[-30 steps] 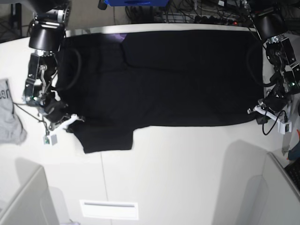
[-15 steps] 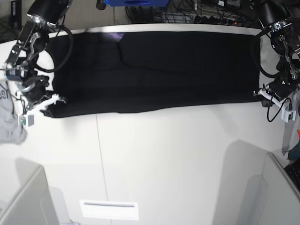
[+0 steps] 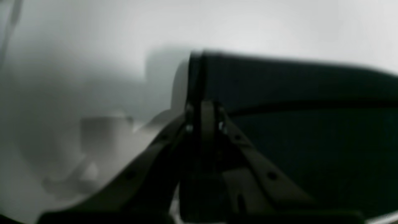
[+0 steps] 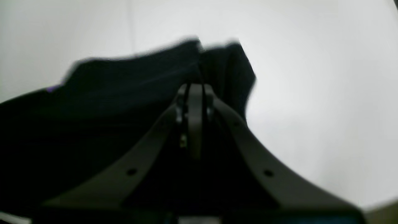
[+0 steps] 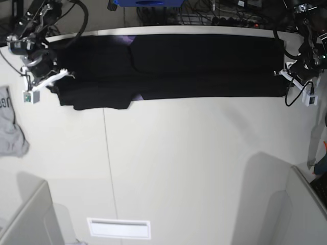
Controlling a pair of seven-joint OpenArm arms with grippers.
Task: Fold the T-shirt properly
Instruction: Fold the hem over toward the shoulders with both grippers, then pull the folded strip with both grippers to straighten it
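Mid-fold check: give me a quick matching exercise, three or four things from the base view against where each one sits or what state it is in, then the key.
Things:
1. T-shirt
2. left gripper
3. right gripper
4. grey garment

Places or states:
A. loose at the table's left edge in the base view
B. shut on the cloth at the base view's right end
C. stretched in a long black band along the far edge
D. shut on the cloth at the base view's left end

Pairs: 1-C, 2-B, 3-D, 4-A
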